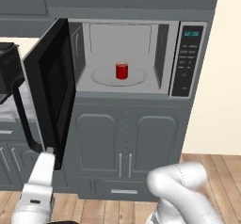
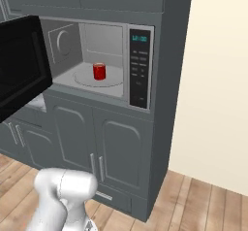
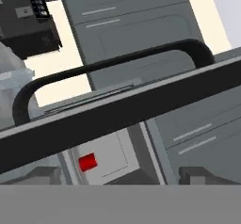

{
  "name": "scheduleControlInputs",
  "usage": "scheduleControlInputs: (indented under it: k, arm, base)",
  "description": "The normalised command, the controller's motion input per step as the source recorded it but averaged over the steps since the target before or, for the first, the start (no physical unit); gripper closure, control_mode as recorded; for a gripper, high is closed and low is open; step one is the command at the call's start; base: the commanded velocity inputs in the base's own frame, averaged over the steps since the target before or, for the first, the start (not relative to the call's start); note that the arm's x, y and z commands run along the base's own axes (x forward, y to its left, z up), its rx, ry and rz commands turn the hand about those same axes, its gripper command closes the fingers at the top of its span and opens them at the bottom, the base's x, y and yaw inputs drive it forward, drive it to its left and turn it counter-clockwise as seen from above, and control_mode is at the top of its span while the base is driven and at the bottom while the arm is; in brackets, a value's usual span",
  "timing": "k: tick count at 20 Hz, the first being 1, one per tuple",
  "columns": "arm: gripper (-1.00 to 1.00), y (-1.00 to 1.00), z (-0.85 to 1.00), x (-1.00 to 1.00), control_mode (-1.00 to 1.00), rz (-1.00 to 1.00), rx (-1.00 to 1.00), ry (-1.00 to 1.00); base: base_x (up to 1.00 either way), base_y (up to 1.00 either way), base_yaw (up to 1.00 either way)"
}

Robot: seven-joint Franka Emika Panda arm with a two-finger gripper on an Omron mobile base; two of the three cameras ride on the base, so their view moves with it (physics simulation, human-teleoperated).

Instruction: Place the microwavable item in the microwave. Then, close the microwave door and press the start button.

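Observation:
The microwavable item point(image 1: 122, 70), a small red cylinder, stands upright on the glass turntable inside the microwave point(image 1: 141, 89). It also appears in the right base view point(image 2: 99, 71) and, small, past the door's edge in the hand view point(image 3: 87, 162). The microwave door point(image 1: 52, 91) is swung wide open to the left, its dark bar handle point(image 1: 21, 115) on the outer side. My gripper point(image 1: 48, 152) is low at the door's bottom outer corner, apart from the red item. Its jaws stand open and empty point(image 3: 122, 178), with the door edge point(image 3: 117, 112) and handle point(image 3: 117, 60) running across just beyond them.
A black coffee machine point(image 1: 7, 63) sits on the counter left of the open door. Grey cabinet doors point(image 1: 127, 143) fill the space below the microwave. The control panel point(image 2: 139, 67) is on the microwave's right side. A cream wall point(image 2: 218, 79) and wooden floor point(image 2: 203, 201) lie to the right.

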Motion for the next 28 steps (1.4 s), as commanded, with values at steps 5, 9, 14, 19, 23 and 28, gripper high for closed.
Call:
scheduleControlInputs:
  k: [5,9,14,19,23,28]
  arm:
    - [-1.0,1.0,-0.77,1.0,-1.0,0.0,-0.24,0.24]
    - [-1.0,0.97,-0.56,1.0,-1.0,0.0,-0.2,0.28]
    - [-1.0,0.58,-0.43,0.98,-1.0,-0.05,-0.13,0.21]
    - [-1.0,-0.27,-0.18,0.35,-1.0,-0.13,-0.03,0.1]
    - [-1.0,-0.99,0.0,0.0,-1.0,-0.14,0.0,0.0]
    - [-1.0,-1.0,0.0,0.0,-1.0,-0.14,0.03,0.0]
  base:
    - [0.0,0.0,0.0]
    - [0.0,0.0,0.0]
    - [0.0,0.0,0.0]
    - [0.0,0.0,0.0]
    - [0.0,0.0,0.0]
    - [0.0,0.0,0.0]
